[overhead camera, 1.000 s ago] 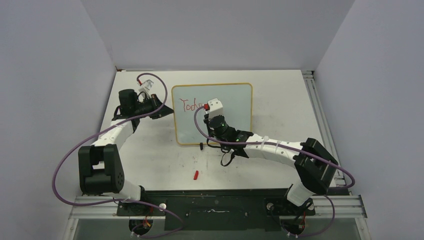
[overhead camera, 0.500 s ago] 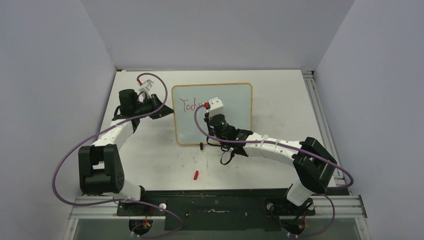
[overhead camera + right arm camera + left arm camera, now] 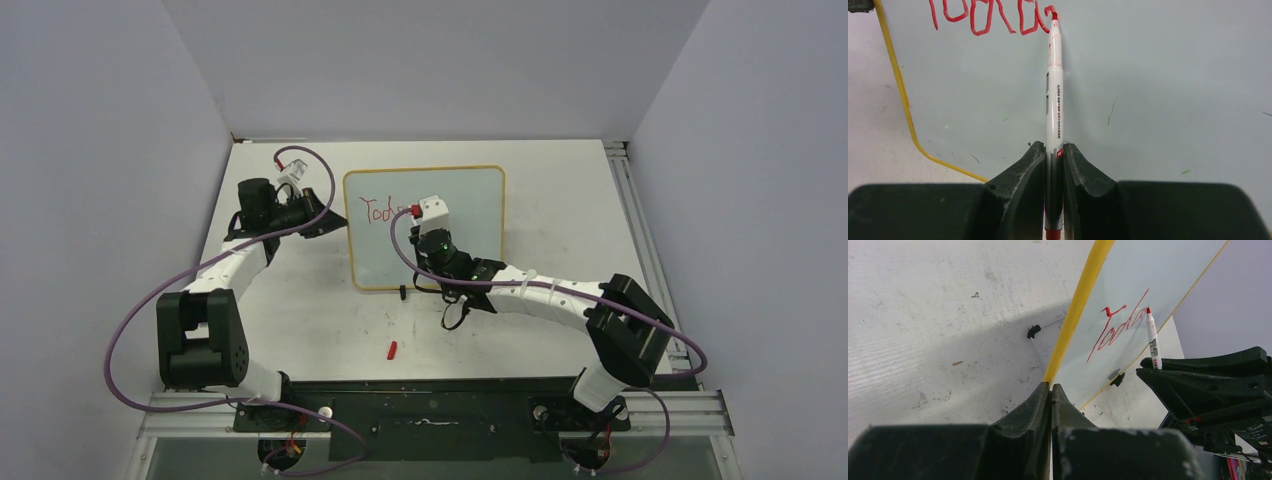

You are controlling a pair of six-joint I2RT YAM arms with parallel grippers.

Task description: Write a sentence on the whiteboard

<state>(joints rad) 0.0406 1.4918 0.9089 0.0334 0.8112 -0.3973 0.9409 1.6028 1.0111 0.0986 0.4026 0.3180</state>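
The whiteboard [image 3: 470, 200], with its thin yellow frame, lies propped on the table. My left gripper [image 3: 338, 222] is shut on its left frame edge, and the yellow strip runs in between the closed fingers [image 3: 1038, 400]. My right gripper [image 3: 428, 228] is shut on a white marker [image 3: 1054, 90] with a red tip. The tip touches the board [image 3: 1158, 90] at the end of the red sentence [image 3: 983, 17], which reads roughly "Toda" here. The left wrist view shows the same sentence [image 3: 1118, 330] with the marker [image 3: 1152, 340] at its end.
A red marker cap [image 3: 393, 350] lies on the table in front of the board. Black clip feet [image 3: 1033, 331] [image 3: 1117, 379] stick out under the board. Grey walls close in on three sides, and a metal rail [image 3: 640, 220] runs along the right edge.
The right wrist has shifted only slightly at the end of the red writing. The left arm and the board have not moved.
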